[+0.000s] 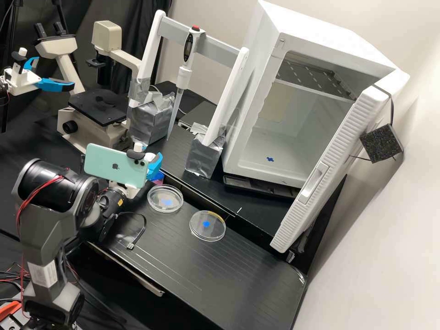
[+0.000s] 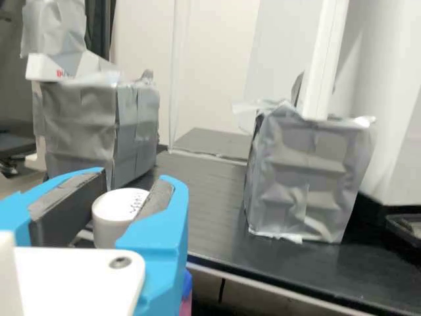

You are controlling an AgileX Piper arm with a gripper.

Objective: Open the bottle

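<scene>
Jaws of my gripper (image 2: 138,178) closed on the bottle's white cap (image 2: 118,212), beyond the left petri dish (image 1: 157,201); I judge the side hold is meant for turning it. Right petri dish (image 1: 215,230) lies flat beside the left one, presumably for steadiness and easy reach.

Black bench (image 1: 172,153): microscope (image 1: 95,107) far left, silver-taped blocks (image 1: 150,121) mid-bench, open white cabinet (image 1: 256,114) to their right; two Petri dishes (image 1: 215,227) lie on the nearer ribbed surface (image 1: 247,275).
</scene>
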